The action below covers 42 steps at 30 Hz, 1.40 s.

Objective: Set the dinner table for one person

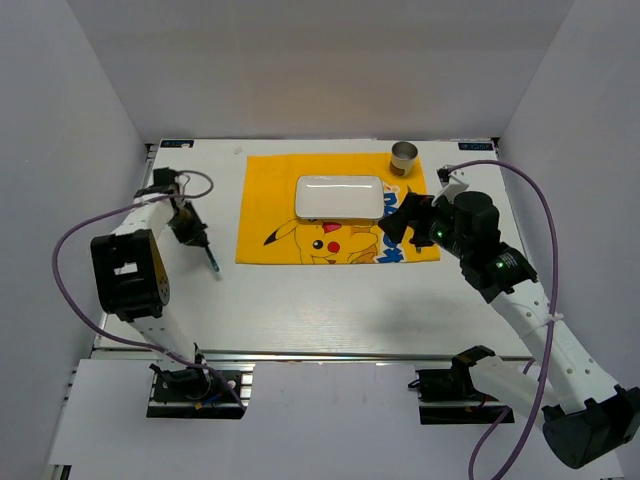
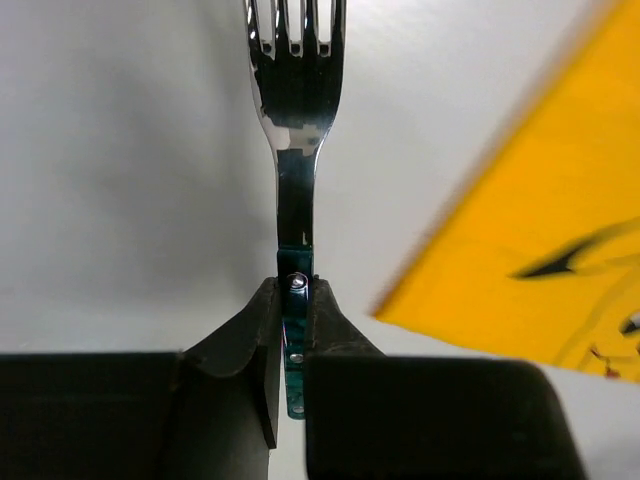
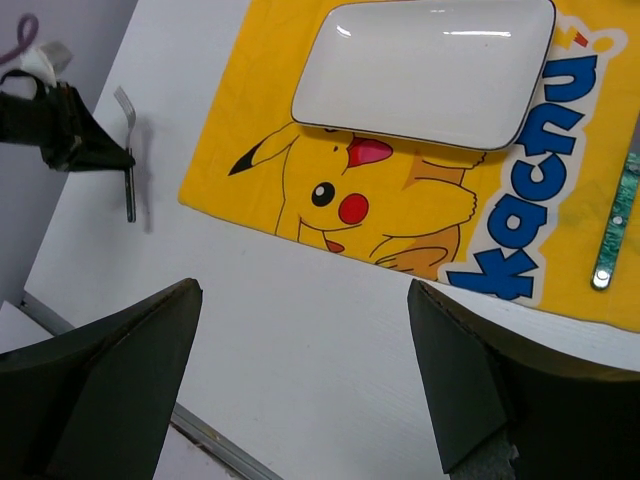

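The dinner table is the big white tabletop. A yellow cartoon placemat lies on it with a white rectangular plate on top. My left gripper is left of the placemat, shut on the teal handle of a fork. In the left wrist view the fork points away from the gripper, close over the white table. My right gripper hovers open and empty over the placemat's right part. The right wrist view shows the plate, the fork and the gripper.
A small metal cup stands at the placemat's far right corner. A utensil with a green marbled handle lies on the placemat's right edge. White walls close in the left, back and right sides.
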### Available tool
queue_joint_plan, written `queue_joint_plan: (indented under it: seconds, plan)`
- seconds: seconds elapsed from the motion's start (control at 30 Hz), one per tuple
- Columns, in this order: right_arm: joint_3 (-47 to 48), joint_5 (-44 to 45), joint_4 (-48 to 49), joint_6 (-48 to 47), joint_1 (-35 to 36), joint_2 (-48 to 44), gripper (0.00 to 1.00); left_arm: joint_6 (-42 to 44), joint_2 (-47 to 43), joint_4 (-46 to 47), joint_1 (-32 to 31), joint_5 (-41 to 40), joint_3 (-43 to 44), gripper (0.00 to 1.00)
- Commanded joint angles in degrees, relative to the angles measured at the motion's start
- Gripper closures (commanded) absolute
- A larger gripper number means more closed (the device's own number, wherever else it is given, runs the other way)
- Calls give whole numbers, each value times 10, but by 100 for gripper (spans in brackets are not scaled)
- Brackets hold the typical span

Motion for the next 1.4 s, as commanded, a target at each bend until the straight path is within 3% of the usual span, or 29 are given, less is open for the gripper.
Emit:
queue_joint_plan:
  seconds: [0.0, 0.13, 0.4, 1.37]
  plan:
    - [25, 26, -16, -5, -3, -11, 11, 61, -9, -35, -83, 29, 89, 100]
    - [35, 51, -48, -26, -3, -10, 11, 80, 92, -118, -182, -41, 226, 100]
    - [46, 86, -99, -41, -3, -33, 11, 100, 254, -206, -247, -80, 451, 100]
    - [32, 93, -113, -45, -2, -42, 11, 86, 291, -168, -278, -65, 449, 100]
